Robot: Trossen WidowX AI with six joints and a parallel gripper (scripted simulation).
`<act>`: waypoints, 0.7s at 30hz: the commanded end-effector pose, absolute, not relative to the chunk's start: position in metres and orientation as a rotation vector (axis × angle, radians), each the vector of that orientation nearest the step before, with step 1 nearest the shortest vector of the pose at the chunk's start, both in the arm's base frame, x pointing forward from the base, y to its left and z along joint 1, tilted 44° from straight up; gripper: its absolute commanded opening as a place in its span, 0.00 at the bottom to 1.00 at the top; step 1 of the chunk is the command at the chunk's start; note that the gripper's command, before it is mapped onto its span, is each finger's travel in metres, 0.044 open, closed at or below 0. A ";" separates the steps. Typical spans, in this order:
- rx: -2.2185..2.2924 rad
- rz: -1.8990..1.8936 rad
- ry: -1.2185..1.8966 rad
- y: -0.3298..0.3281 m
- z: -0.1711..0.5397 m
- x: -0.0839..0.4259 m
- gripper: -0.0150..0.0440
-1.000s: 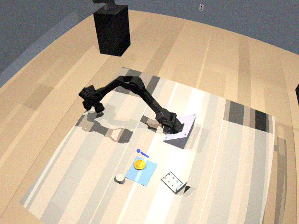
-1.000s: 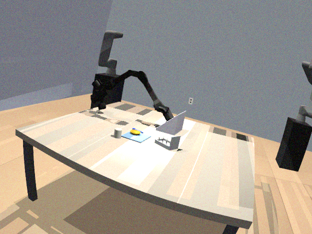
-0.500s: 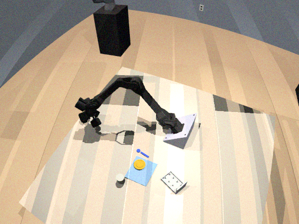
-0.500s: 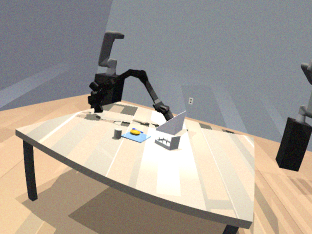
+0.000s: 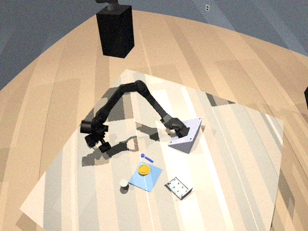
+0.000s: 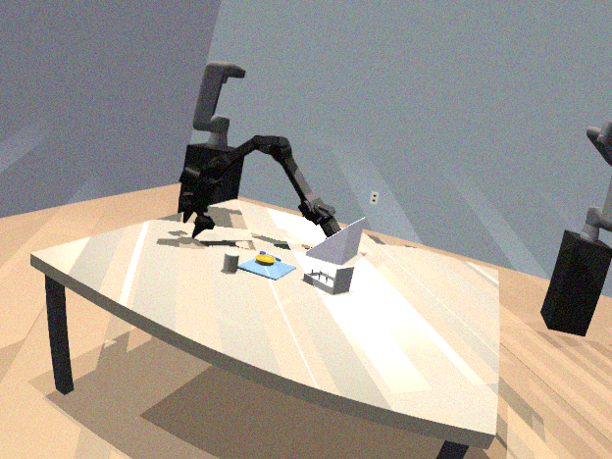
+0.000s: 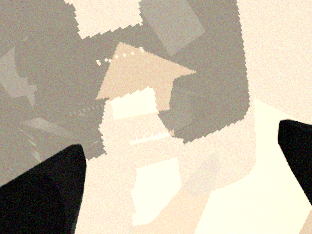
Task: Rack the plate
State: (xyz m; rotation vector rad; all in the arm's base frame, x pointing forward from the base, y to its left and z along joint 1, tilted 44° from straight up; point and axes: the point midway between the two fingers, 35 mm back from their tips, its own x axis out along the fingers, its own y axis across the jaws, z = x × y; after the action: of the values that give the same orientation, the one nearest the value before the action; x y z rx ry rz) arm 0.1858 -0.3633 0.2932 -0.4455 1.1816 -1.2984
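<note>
The yellow plate (image 5: 143,169) (image 6: 265,259) lies flat on a blue square mat (image 5: 149,183) (image 6: 277,273). The dish rack (image 5: 182,198) (image 6: 343,280), pale inside with short dark pegs and grey walls, stands to the right of the mat in the top and exterior views. No plate is in it. My gripper (image 5: 97,146) (image 6: 189,229) (image 7: 184,144) is open and empty, above the table's far left part, well away from plate and rack. The wrist view shows only the two dark fingers wide apart over table and shadows.
A grey cup (image 5: 124,183) (image 6: 230,261) stands left of the mat. A blue spoon-like object (image 5: 149,159) (image 6: 273,256) lies just behind the plate. The arm's pale wedge-shaped base (image 5: 190,145) (image 6: 340,246) stands behind the rack.
</note>
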 end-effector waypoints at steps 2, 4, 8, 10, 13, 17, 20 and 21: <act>-0.407 -1.112 1.247 -0.315 0.234 0.233 0.93; -0.399 -1.054 1.271 -0.294 0.216 0.246 0.93; -0.395 -0.943 1.328 -0.248 0.181 0.264 0.93; -0.399 -0.891 1.361 -0.224 0.165 0.270 0.93; -0.415 -0.819 1.416 -0.186 0.142 0.273 0.93; -0.465 -0.736 1.497 -0.134 0.114 0.269 0.93; -0.497 -0.707 1.532 -0.112 0.104 0.262 0.93; -0.499 -0.706 1.534 -0.111 0.103 0.262 0.93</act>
State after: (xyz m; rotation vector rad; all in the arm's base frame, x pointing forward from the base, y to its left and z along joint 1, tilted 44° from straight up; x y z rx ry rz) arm 0.2732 -0.1350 0.1174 -0.4691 1.4805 -0.7324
